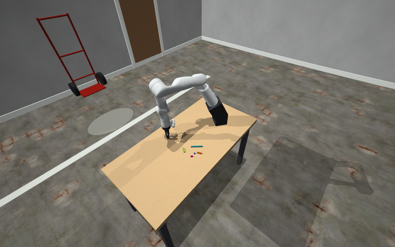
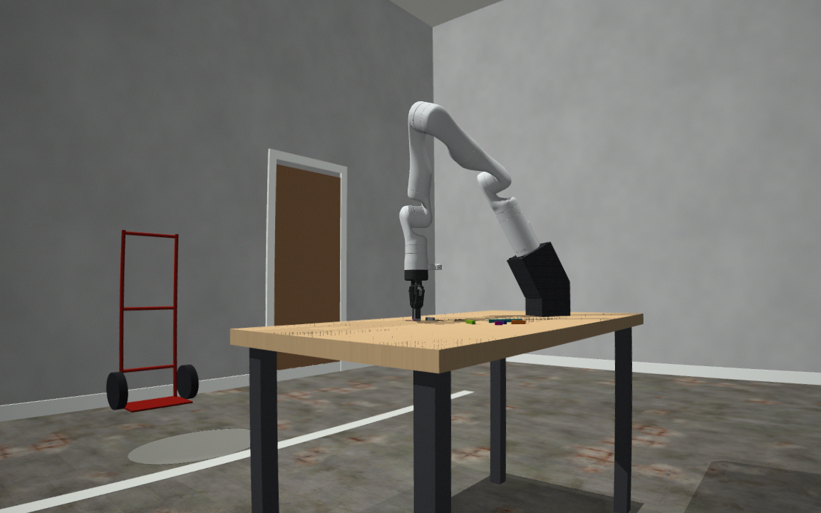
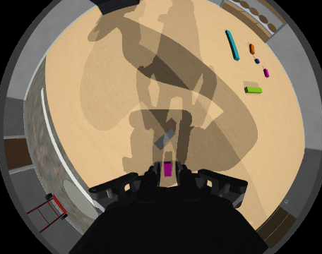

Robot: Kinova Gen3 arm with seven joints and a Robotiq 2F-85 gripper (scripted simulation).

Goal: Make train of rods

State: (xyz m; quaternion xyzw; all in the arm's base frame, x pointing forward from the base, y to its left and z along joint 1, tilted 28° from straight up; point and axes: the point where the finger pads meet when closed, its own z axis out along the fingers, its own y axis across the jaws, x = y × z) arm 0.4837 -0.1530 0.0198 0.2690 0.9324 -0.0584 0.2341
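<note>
Near magenta rod [image 3: 167,170] flat on bench [image 1: 143,184] [image 2: 337,350] [image 3: 104,152], between fingers of pincer [image 1: 168,137] [image 2: 416,317] [image 3: 167,168]. Pincer part-open, gap each side, nothing held; narrow straddle probably suits grasp on long sides. Grey rod [image 1: 174,136] [image 2: 429,318] [image 3: 164,139] at 12 o'clock in wrist view, askew, needs turning. Lime rod [image 1: 183,150] [image 2: 470,322] [image 3: 253,90] between 1 and 2; likely completes sum. Turquoise rod [image 1: 196,146] [image 2: 496,320] [image 3: 232,45] at 1, length reference. Train unbuilt.

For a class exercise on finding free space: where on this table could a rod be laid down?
Bare wood lies between the lime rod and the grey rod. Crowded: orange, blue and farther magenta rods; also around the gripper.
</note>
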